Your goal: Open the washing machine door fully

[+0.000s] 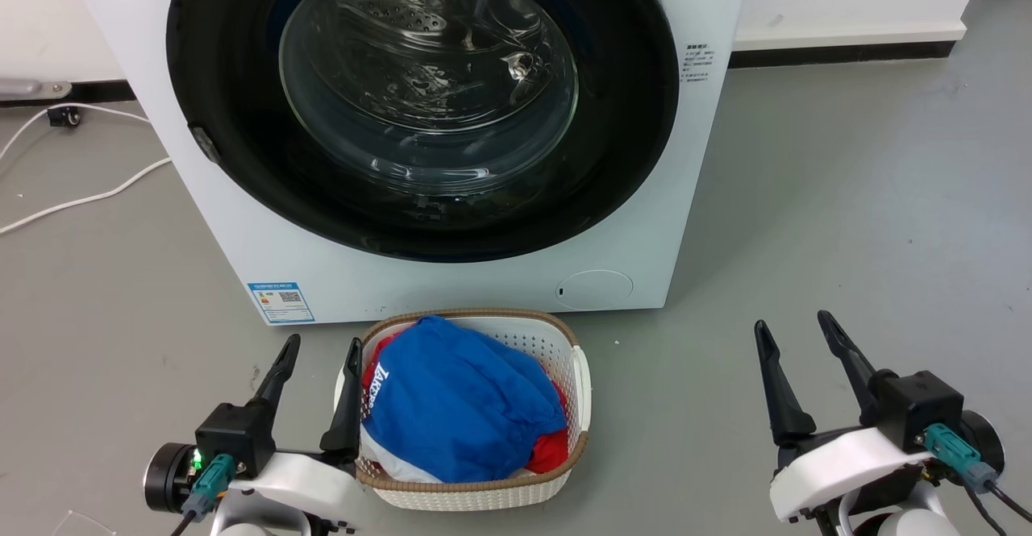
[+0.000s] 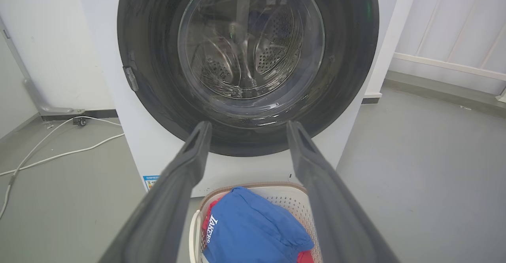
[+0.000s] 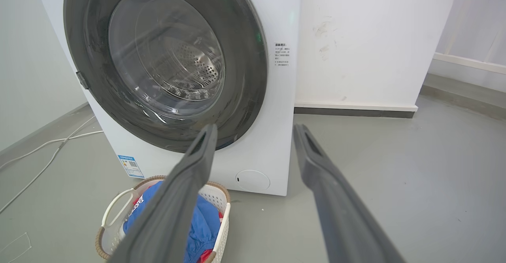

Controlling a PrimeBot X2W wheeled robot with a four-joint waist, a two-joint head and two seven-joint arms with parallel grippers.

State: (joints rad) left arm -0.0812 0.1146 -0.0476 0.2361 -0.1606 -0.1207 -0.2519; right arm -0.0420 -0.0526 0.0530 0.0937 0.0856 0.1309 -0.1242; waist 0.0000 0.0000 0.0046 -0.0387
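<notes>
Head view shows you clothes (image 1: 459,407) filling the basket (image 1: 577,359), washing machine door (image 1: 629,117) closed. Your left gripper (image 1: 322,342) and right gripper (image 1: 792,322) gape, empty.

Before us the washing machine (image 1: 451,286) stands on the floor (image 1: 846,197), with the washing machine door (image 1: 629,117) set in its front. Just before it we find a basket (image 1: 564,342) with clothes (image 1: 459,407) piled inside. A cable (image 1: 81,197) lies on the floor to the machine's left.
</notes>
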